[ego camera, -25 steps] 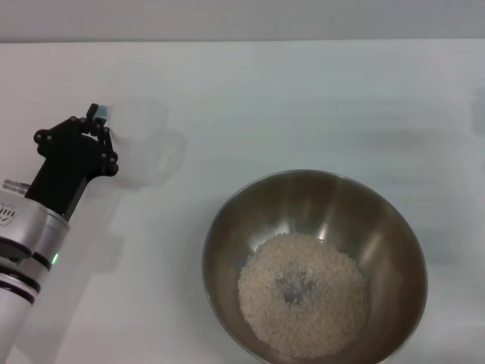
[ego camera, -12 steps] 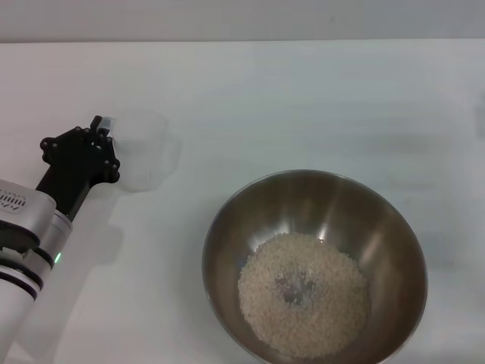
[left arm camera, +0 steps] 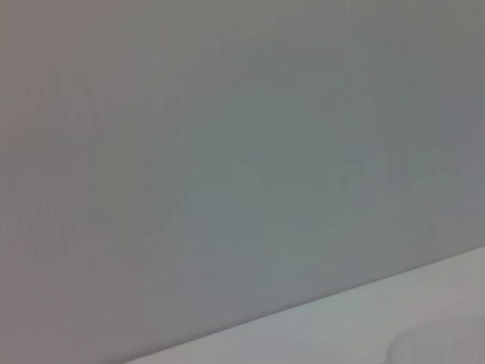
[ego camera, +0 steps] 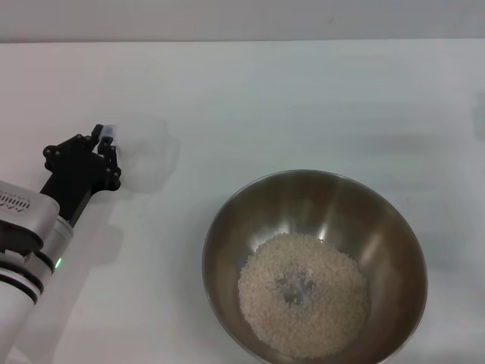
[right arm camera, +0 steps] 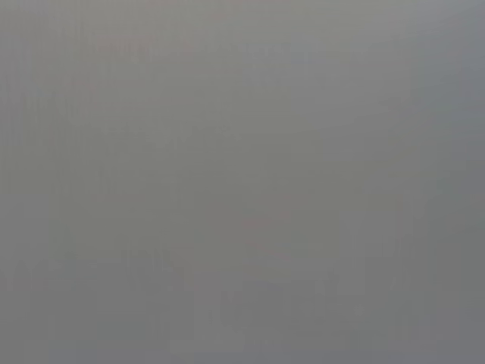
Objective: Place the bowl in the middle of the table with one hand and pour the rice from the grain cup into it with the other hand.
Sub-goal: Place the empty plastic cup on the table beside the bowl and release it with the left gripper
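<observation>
Stainless steel: the bowl, large and round, sits on the desk at about 5 o'clock in the head view, its near rim cut by the frame edge.

Contents: the rice, a pale granular mound on the bowl's floor, slightly toward the near side, with a small dimple showing darker metal at its middle.

Clear plastic: the grain cup, at about 9 o'clock in the head view, well apart from the bowl. It appears upright on the desk and shows no rice inside. Faint against the white surface; its outline is hard to trace.

Left hand: black, at the cup's left side, the pale clear handle between its fingertips. It grips the cup.

Right hand: out of sight in every view.

Left wrist view: grey wall above a strip of the white desk.
</observation>
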Controlling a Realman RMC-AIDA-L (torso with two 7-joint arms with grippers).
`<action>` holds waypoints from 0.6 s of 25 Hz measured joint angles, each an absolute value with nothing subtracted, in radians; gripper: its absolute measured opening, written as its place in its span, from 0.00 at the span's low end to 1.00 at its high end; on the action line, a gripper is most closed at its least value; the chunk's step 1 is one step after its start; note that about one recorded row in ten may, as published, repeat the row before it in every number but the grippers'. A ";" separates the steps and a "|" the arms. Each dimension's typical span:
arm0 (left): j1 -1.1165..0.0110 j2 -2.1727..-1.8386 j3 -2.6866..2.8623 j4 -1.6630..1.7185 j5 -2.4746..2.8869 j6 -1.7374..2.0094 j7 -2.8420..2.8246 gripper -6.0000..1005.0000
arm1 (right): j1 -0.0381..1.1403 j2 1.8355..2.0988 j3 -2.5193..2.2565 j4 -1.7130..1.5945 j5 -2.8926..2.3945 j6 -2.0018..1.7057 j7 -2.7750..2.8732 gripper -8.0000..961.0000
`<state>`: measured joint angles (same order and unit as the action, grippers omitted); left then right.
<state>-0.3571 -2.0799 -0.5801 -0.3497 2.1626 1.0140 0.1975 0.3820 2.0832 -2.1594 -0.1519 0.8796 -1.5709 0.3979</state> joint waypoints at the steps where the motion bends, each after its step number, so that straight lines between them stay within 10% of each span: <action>1: -0.357 -2.080 -0.580 -0.350 2.163 1.014 0.198 0.08 | 0.382 2.083 -2.159 -0.152 0.880 -1.571 0.398 0.51; 15: -0.311 -2.074 -0.577 -0.348 2.213 1.027 0.196 0.25 | 0.379 2.083 -2.159 -0.152 0.868 -1.566 0.410 0.51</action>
